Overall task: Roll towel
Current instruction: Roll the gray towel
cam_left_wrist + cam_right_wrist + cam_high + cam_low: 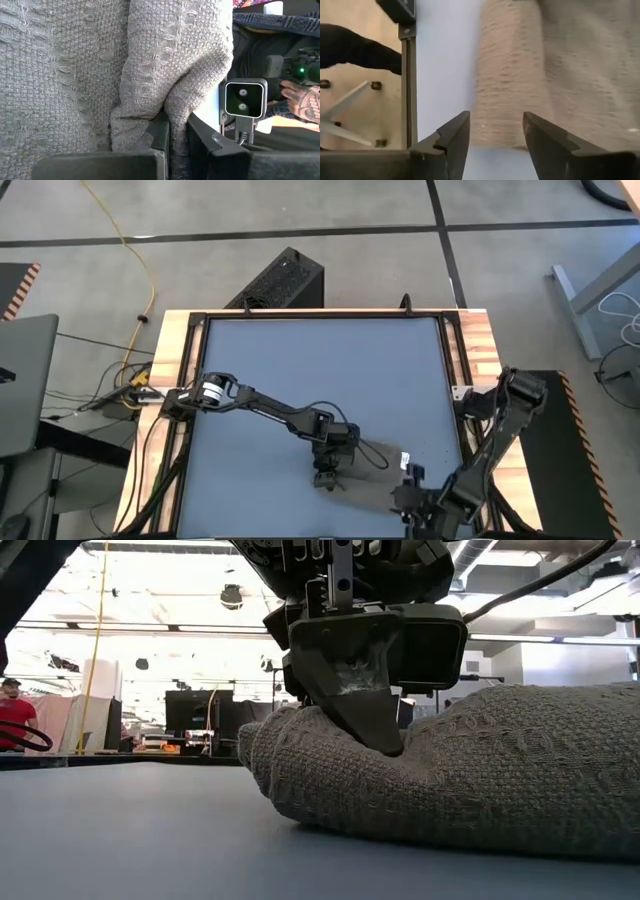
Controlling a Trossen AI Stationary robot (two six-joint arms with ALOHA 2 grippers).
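**Towel bunched at the near edge of a blue-grey worktop**

The worktop (300, 370) is a smooth blue-grey sheet set in a dark frame, with pale wooden boards along its left and right sides. Most of its surface is bare. The towel (375, 470), a taupe, coarse-woven cloth, lies bunched near the front edge, right of centre, with a small white tag (406, 459) showing at one edge.

The left tool (177, 137) presses down on the towel's left part, its fingers closed tight on a fold of the cloth. The right tool (495, 135) stands at the towel's right end by the front edge, its fingers spread apart and holding nothing.

Beyond the worktop lies a grey concrete floor crossed by dark lines, with a yellow cable (135, 250) and a black box (280, 280) behind. The low view looks into a bright hall with desks and monitors; a person in red (14, 715) stands far left.
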